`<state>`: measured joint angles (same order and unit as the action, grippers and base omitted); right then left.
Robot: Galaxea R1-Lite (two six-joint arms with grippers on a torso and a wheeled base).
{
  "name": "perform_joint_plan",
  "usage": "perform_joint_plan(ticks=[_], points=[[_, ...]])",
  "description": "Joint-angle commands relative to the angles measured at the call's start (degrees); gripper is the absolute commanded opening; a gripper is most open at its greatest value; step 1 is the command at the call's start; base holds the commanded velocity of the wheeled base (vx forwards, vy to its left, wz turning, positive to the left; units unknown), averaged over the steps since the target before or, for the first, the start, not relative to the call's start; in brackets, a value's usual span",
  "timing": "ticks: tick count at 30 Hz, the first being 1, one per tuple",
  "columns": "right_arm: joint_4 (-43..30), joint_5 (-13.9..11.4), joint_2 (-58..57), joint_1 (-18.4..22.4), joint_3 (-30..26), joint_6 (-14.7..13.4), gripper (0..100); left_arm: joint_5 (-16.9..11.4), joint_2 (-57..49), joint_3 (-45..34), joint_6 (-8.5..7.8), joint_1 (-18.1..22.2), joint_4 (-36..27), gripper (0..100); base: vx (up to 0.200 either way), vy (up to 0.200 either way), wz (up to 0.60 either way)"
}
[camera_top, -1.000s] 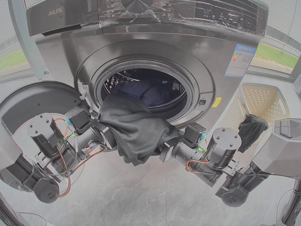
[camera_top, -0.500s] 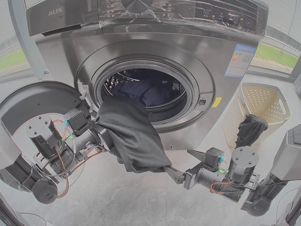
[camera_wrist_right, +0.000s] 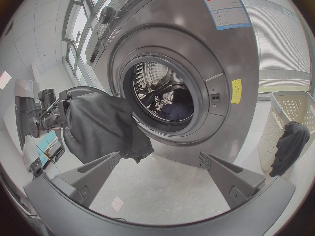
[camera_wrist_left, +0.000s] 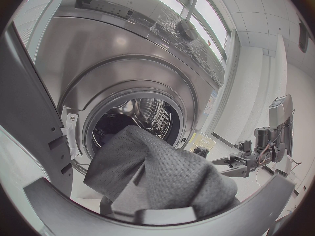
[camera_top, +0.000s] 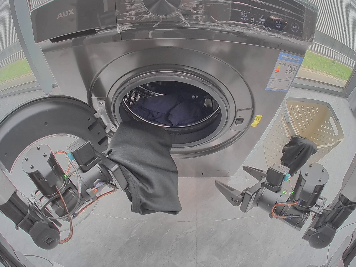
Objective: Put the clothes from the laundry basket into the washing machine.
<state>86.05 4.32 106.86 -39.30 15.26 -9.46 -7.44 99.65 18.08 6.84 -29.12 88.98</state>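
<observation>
Two grippers flanked the open drum [camera_top: 130,98] of the washing machine [camera_top: 207,56]. The left gripper [camera_top: 122,177], at 7 o'clock, gripped a black garment [camera_top: 148,167] whose top edge hung just in front of the drum's lip. The right gripper [camera_top: 233,177], at 5 o'clock, stood spread wide. Another dark garment [camera_top: 296,152] hung over the laundry basket [camera_top: 315,123] rim at 3 o'clock.

Straight ahead: washing machine [camera_top: 178,52], door [camera_top: 44,123] swung out to its left. Inside drum: clothes [camera_top: 170,110]. Just before opening's lower-left rim: garment [camera_top: 148,167], hanging from left gripper [camera_wrist_left: 144,210]. Right of machine: laundry basket [camera_top: 315,119], second garment [camera_top: 296,152] over its near rim. Between both garments, touching neither: right gripper [camera_top: 230,175].
</observation>
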Motion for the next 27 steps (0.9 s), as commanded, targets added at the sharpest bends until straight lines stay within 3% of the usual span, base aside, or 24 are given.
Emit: perform_joint_plan(ticks=[1, 6, 12, 22, 27], points=[[0.08, -0.01, 0.54, 1.86, -0.06, 0.41, 100, -0.03, 0.02, -0.50, 0.02, -0.58, 0.14, 0, 0.000, 0.000, 0.00], [0.87, -0.01, 1.77, 3.79, 0.65, 0.23, 100, -0.12, 0.46, -1.64, -0.16, -0.76, 0.05, 0, 0.000, 0.000, 0.00], [2.36, -0.01, 1.77, 3.62, 3.46, -0.30, 100, 0.05, 2.31, -2.35, -1.39, -1.55, 0.14, 0, 0.000, 0.000, 0.00], [2.45, 0.08, 2.39, 2.92, 3.46, -0.47, 100, 0.14, 2.48, -2.96, -1.39, -3.13, 0.14, 0, 0.000, 0.000, 0.00], [2.36, 0.08, 2.39, 2.83, 3.11, -0.47, 100, 0.14, 3.10, -3.05, -1.48, -3.22, 0.14, 0, 0.200, 0.000, 0.00]])
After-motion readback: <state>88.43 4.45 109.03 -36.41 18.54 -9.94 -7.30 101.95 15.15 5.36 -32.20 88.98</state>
